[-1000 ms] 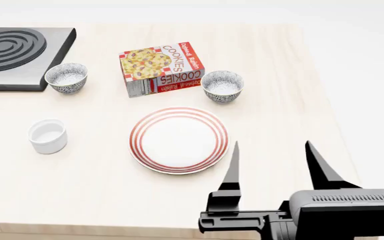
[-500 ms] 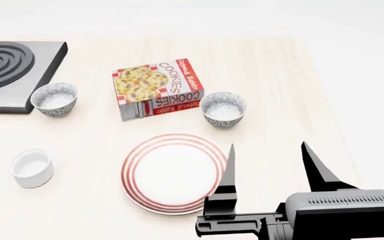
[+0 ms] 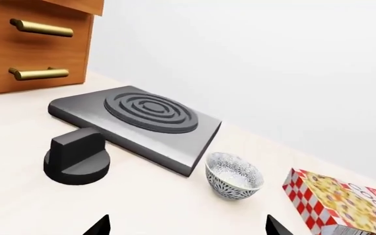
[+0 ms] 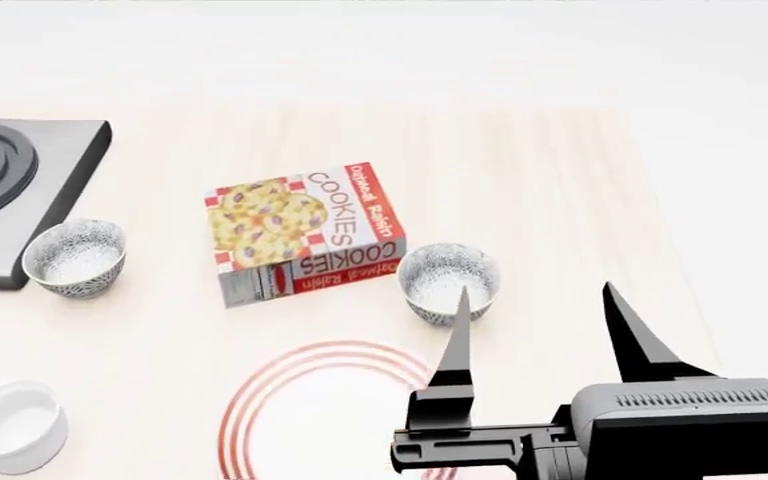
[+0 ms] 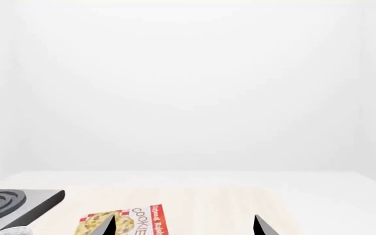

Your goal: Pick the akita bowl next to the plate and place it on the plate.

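The akita bowl (image 4: 440, 272), speckled grey with a white inside, stands upright just beyond the plate (image 4: 315, 410) and right of the cookie box. The red-ringed plate is cut off by the head view's lower edge and partly hidden by my right gripper (image 4: 535, 300). That gripper is open and empty, held above the table on the near side of the bowl; its left fingertip (image 4: 462, 300) overlaps the bowl in the picture. My left gripper (image 3: 186, 226) is open too, with only its two tips showing over bare table. A second, identical bowl (image 4: 75, 257) (image 3: 234, 175) sits by the stove.
A cookie box (image 4: 307, 232) (image 5: 134, 223) (image 3: 340, 204) lies between the two bowls. A dark stove plate (image 4: 11, 175) (image 3: 135, 117) is at the far left, with a black knob (image 3: 77, 156) beside it. A plain white cup (image 4: 17, 425) stands near left. Wooden drawers (image 3: 31, 44) rise behind the stove.
Everything on the table has slid lower and slightly left in the head view, so the plate is now cut by the bottom edge. The right gripper keeps its place and stays open.
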